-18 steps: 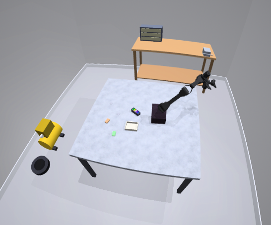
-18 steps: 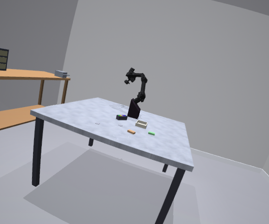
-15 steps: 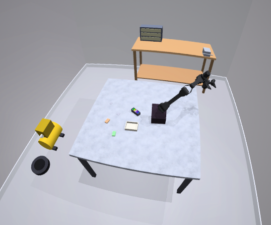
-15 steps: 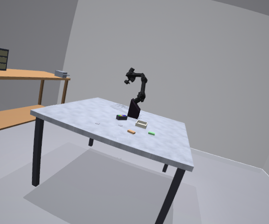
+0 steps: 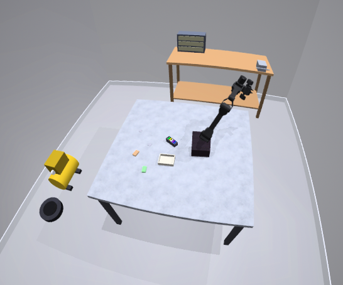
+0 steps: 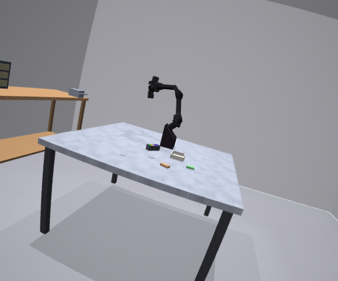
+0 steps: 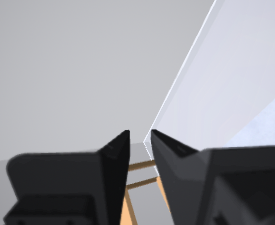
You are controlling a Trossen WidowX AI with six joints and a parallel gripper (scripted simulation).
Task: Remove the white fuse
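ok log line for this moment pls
gripper: nearly shut, empty, raised far from fuse block | white fuse: not pulled | tray: empty

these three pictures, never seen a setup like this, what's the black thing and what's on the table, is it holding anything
The black thing is a jointed robot arm bolted to a dark base on the pale marbled table. One picture looks down from above, one from the side, one from a camera at the arm's claw. On the table lie a small black fuse block with coloured fuses, a shallow cream tray, a flat orange piece and a flat green piece. The claw is raised toward the wooden shelf, nearly closed, holding nothing.
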